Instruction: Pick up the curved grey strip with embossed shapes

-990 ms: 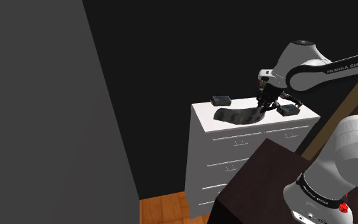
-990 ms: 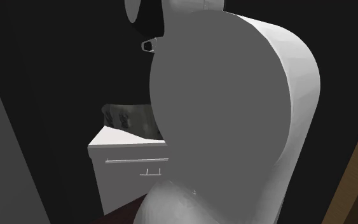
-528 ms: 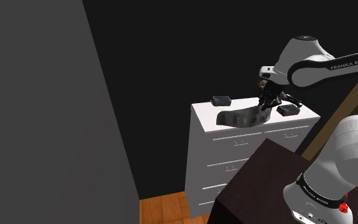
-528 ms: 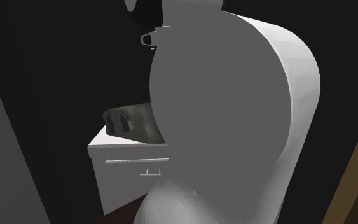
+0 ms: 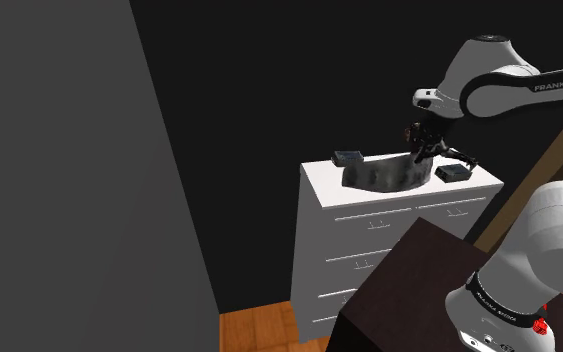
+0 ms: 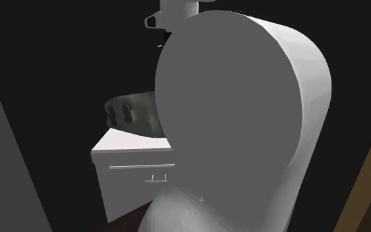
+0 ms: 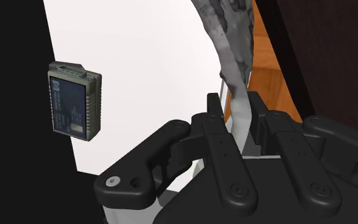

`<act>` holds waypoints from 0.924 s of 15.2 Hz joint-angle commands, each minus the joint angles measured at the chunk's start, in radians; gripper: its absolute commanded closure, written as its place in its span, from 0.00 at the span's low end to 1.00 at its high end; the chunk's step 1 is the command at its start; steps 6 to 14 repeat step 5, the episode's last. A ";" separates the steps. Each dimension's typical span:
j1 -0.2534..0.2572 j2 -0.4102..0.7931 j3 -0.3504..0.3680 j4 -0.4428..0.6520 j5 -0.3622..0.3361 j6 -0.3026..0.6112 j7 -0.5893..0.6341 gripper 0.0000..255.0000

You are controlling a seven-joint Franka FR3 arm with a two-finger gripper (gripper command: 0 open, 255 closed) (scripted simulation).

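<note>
Two black fingers (image 7: 258,107) of the gripper (image 7: 236,108) pinch one end of the curved grey strip (image 7: 231,32), and its thin edge is squeezed tight between them. The strip hangs on its side over the top of the white chest of drawers (image 5: 321,172). It is in the middle of the top, between the back dark box (image 5: 348,157) by a back corner and the side dark box (image 5: 453,173) by the edge closest to the arm. Whether the strip's low edge touches the top cannot be told.

The job now looks like lifting. Only one end is held, so the long free end may droop or swing. A slow, smooth move straight up would be best, with no twist of the hand. The squeeze should be firm so the strip cannot slip out. It should rise well above both boxes before any move to the side.
</note>
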 commanded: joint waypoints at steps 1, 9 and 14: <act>0.001 -0.015 0.015 0.016 0.010 -0.030 -0.001 1.00; 0.003 -0.028 0.029 0.036 0.023 -0.063 -0.004 1.00; 0.003 -0.028 0.029 0.036 0.023 -0.063 -0.004 1.00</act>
